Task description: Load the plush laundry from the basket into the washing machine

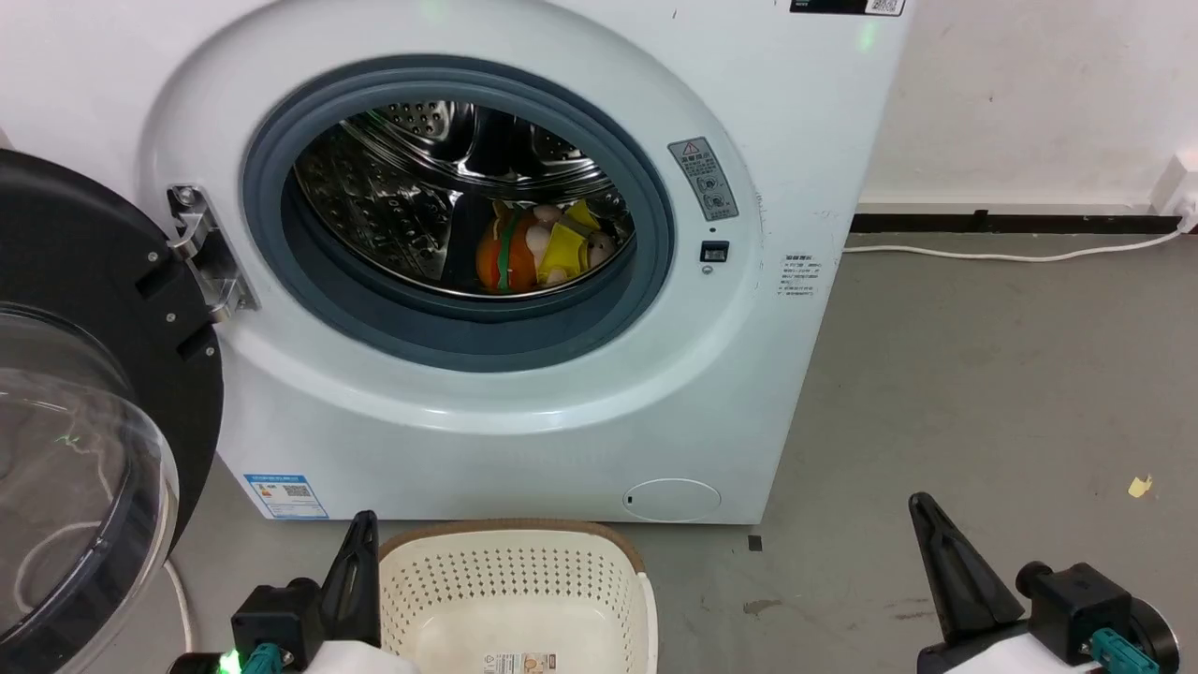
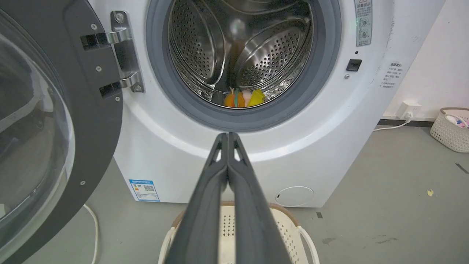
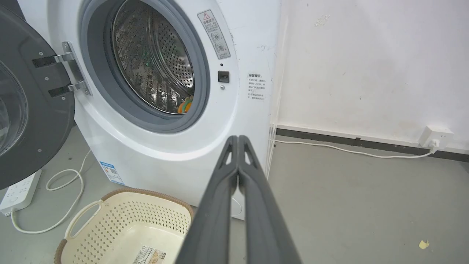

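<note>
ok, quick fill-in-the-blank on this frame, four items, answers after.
1. The plush laundry lies inside the steel ____ of the washing machine.
2. The machine's door stands ____.
3. The basket sits on the floor in ____ of the machine.
4. The left gripper and the right gripper both have their fingers ____.
Missing words: drum; open; front; shut.

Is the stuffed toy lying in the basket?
No, the toy lies inside the drum of the washing machine, not in the basket.
</note>
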{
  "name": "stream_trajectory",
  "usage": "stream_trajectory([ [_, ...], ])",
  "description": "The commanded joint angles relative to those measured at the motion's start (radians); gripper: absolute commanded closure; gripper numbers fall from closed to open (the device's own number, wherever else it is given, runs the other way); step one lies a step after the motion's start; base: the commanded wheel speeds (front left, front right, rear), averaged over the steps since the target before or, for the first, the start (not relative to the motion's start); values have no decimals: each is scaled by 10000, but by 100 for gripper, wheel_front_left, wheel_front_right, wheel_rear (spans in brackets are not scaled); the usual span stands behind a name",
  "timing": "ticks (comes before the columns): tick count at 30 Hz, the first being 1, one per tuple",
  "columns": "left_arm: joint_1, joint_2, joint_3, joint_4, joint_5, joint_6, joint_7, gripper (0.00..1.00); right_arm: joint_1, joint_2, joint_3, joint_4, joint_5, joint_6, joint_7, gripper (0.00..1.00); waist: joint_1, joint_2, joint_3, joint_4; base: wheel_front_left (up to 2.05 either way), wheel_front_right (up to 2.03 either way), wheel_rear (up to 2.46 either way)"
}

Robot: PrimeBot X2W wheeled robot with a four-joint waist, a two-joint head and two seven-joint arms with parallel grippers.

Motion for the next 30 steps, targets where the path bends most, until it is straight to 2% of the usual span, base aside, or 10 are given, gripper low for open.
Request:
stream_trajectory([
  [1, -145, -56, 63, -84, 137, -88, 65, 100, -187, 45, -40, -51, -60, -4, 60, 100, 0, 0, 2, 5, 0, 0, 0],
  [30, -338, -272, 392, -336, 794, -326, 659, 100, -407, 97, -149, -92, -368, -6, 657, 100, 0, 0, 29, 91, 0, 0, 0],
])
